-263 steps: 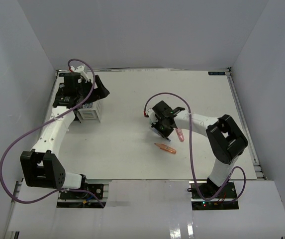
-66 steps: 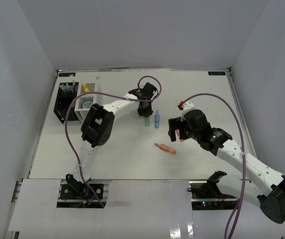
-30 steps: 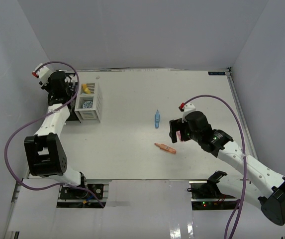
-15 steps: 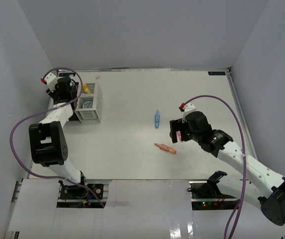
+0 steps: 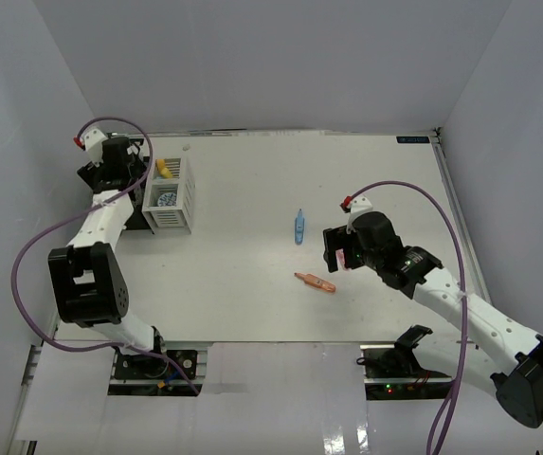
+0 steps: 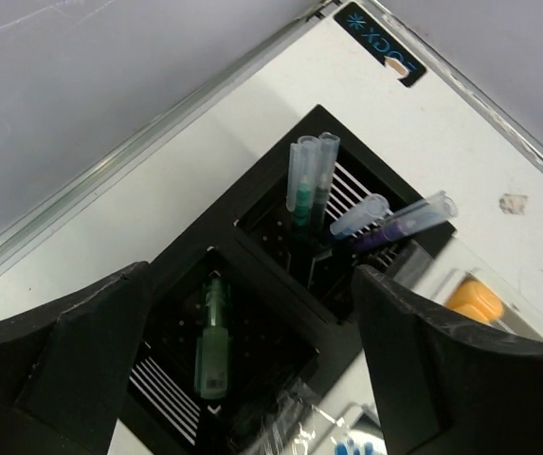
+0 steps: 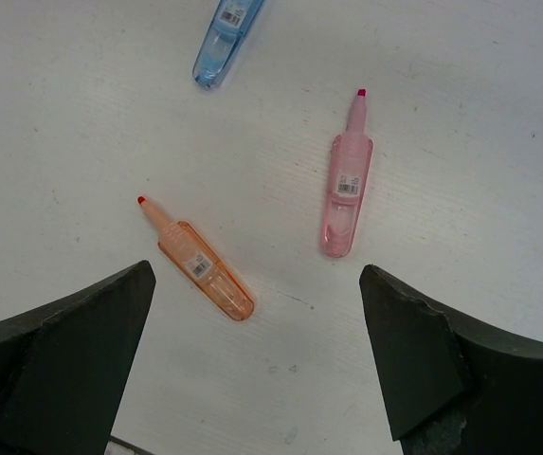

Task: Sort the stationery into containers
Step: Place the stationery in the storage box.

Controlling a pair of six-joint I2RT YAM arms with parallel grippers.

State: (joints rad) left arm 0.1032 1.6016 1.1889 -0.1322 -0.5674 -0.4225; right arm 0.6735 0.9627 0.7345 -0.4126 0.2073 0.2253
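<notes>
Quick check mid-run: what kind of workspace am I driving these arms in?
Most likely a lab test cell, not a real desk: a white table boxed in by plain panels, the left arm and right arm bolted at its near edge, and an orange marker and white organizer staged for sorting.

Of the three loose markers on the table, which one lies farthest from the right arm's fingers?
The blue marker: it sits at the wrist view's top edge, while the orange marker and pink marker lie below the open fingers.
</notes>
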